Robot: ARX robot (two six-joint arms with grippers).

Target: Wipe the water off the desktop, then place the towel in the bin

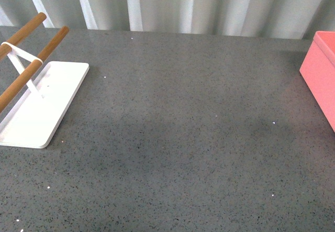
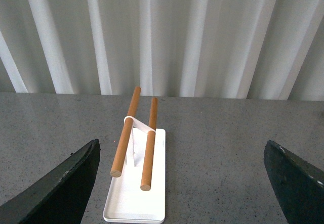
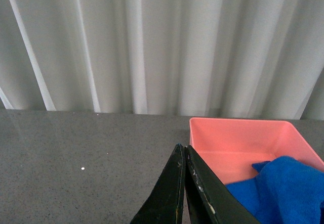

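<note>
Even soft daylight, sharp focus
</note>
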